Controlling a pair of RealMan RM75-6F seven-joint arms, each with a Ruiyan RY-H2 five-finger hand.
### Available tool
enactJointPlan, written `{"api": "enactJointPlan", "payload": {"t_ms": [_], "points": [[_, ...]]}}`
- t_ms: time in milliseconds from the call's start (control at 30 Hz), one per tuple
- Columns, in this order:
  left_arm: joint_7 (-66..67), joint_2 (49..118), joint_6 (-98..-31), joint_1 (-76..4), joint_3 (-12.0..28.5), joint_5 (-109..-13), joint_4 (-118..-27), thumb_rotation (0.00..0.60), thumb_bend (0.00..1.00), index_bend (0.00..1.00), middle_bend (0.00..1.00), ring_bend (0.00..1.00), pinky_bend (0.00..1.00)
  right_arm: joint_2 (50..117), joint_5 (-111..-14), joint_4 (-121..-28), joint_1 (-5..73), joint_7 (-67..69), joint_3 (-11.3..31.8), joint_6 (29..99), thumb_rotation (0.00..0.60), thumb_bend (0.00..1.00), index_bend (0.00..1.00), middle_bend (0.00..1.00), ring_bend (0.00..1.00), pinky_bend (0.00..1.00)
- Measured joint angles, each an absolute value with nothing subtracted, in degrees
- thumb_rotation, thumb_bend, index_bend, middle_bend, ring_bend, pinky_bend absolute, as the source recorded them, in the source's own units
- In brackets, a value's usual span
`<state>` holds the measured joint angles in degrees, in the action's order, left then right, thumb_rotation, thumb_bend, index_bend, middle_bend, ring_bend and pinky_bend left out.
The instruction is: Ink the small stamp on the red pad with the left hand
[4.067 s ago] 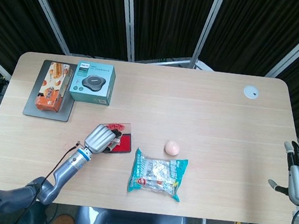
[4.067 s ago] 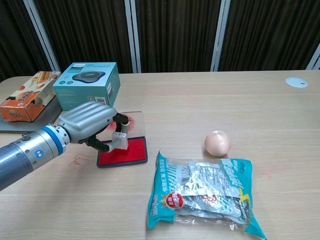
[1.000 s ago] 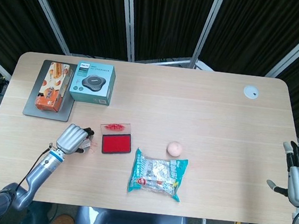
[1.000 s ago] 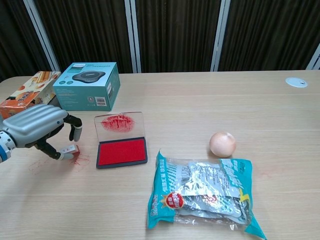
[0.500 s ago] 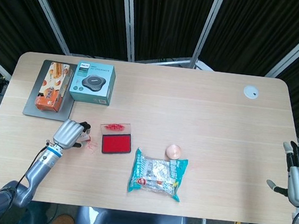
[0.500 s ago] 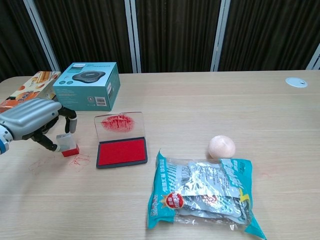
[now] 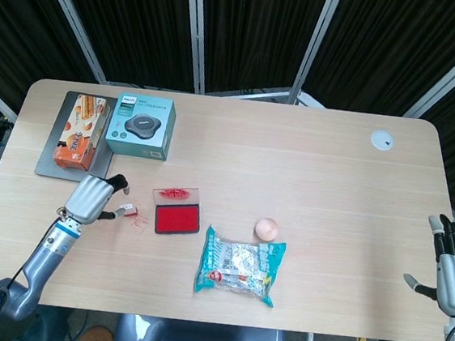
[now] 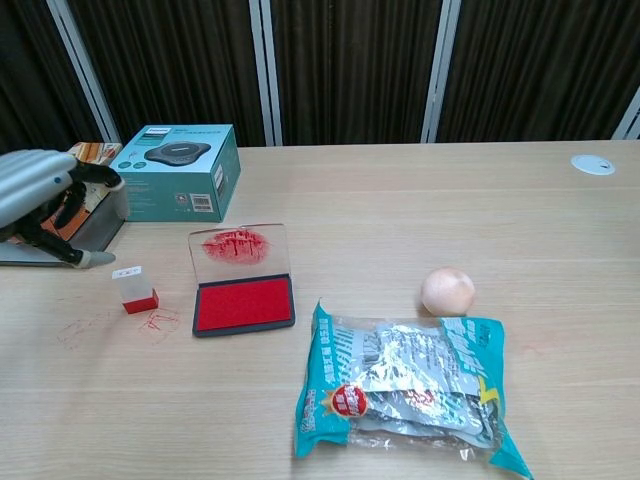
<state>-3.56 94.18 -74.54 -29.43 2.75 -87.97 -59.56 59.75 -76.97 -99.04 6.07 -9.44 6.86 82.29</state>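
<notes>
- Stamp stands upright on the table, red base down, clear top up; no hand touches it.
- Left hand is raised off the table, up and to the left of the stamp, with a clear gap between them; fingers curled loosely, thumb sticking out, nothing in it. In the head view the left hand sits just left of the stamp, fingertips nearest it but apart.
- Red pad lies just right of the stamp, not touching; its clear lid is open and tilted back, smeared with red ink. Pad in head view, lid at its far edge.
- Faint red scribble marks on the table by the stamp's base, more marks further left.
- Right hand hangs at the table's right edge, well apart from everything, fingers spread and pointing up, holding nothing; only the head view shows it.
- Teal box sits behind the pad, near the far-left edge; orange snack box beside it on a grey tray.
- Snack bag, teal and silver, lies flat right of the pad toward the near edge.
- Pinkish ball sits just beyond the bag's top corner; can't tell if they touch.
- Small white disc set in the table at the far right.
</notes>
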Motion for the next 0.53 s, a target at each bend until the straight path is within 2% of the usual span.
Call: {"api": "enactJointPlan", "payload": {"t_ms": [33, 100, 200, 233, 300, 400, 533], "points": [[-3.07, 92.96, -75.19, -28.85, 2.86, -87.68, -61.45, 0.600, 0.03, 0.24, 0.13, 0.47, 0.50, 59.64, -77.20, -99.13, 6.05, -9.19, 6.80, 82.33, 0.600, 0.00, 0.00, 0.00, 0.00, 0.00], [-0.80, 89.79, -76.59, -27.24, 3.02, -86.75, -66.65, 0.600, 0.01, 0.08, 0.03, 0.33, 0.33, 59.36, -77.66, -99.41, 5.99, -8.55, 6.74, 82.47, 0.600, 0.00, 0.00, 0.00, 0.00, 0.00], [4.08, 84.91, -78.93, -24.33, 2.96, -85.11, -75.43, 0.600, 0.00, 0.00, 0.00, 0.12, 0.09, 58.98, -78.23, -99.89, 5.93, -7.49, 6.78, 82.73, 0.600, 0.00, 0.00, 0.00, 0.00, 0.00], [5.43, 83.38, -79.82, -23.31, 2.88, -84.65, -78.18, 0.600, 0.00, 0.00, 0.00, 0.09, 0.05, 58.84, -78.45, -100.07, 5.91, -7.21, 6.79, 82.80, 0.600, 0.00, 0.00, 0.00, 0.00, 0.00], [8.08, 79.62, -82.35, -20.62, 2.62, -83.79, -84.36, 0.600, 0.00, 0.00, 0.00, 0.04, 0.00, 58.57, -78.99, -100.37, 5.87, -6.72, 6.78, 83.00, 0.600, 0.00, 0.00, 0.00, 0.00, 0.00], [10.29, 74.14, -87.03, -15.90, 1.92, -82.96, -91.62, 0.600, 0.00, 0.00, 0.00, 0.03, 0.00, 58.27, -79.42, -100.55, 5.82, -6.20, 6.77, 83.23, 0.600, 0.00, 0.00, 0.00, 0.00, 0.00], [11.49, 69.94, -89.59, -11.86, 0.84, -81.67, -95.99, 0.600, 0.00, 0.00, 0.00, 0.02, 0.00, 58.09, -79.41, -100.49, 5.82, -5.80, 6.82, 83.15, 0.600, 0.00, 0.00, 0.00, 0.00, 0.00]]}}
